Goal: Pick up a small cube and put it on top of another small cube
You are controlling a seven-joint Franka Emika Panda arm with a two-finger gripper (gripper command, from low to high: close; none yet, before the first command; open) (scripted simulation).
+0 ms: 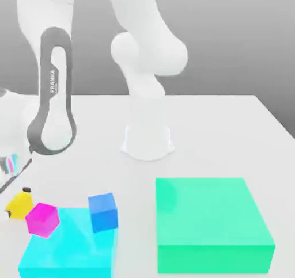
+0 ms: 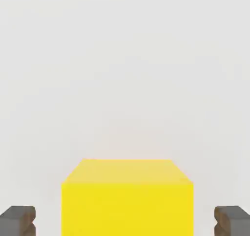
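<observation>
A small yellow cube (image 1: 22,205) rests on the white table at the exterior view's far left. My gripper (image 1: 16,202) is down around it, with a dark fingertip (image 1: 26,189) showing beside it. In the hand view the yellow cube (image 2: 127,198) stands between my two dark fingers (image 2: 17,220), and a strip of table shows on each side, so the gripper (image 2: 125,221) is open and touches nothing. A small magenta cube (image 1: 42,219) sits just beside the yellow one at the corner of a cyan block. A small blue cube (image 1: 103,212) lies on that block.
The low cyan block (image 1: 69,251) lies at the front on the exterior view's left. A larger green block (image 1: 213,225) lies at the front right. The arm's white base (image 1: 147,139) stands mid-table behind them.
</observation>
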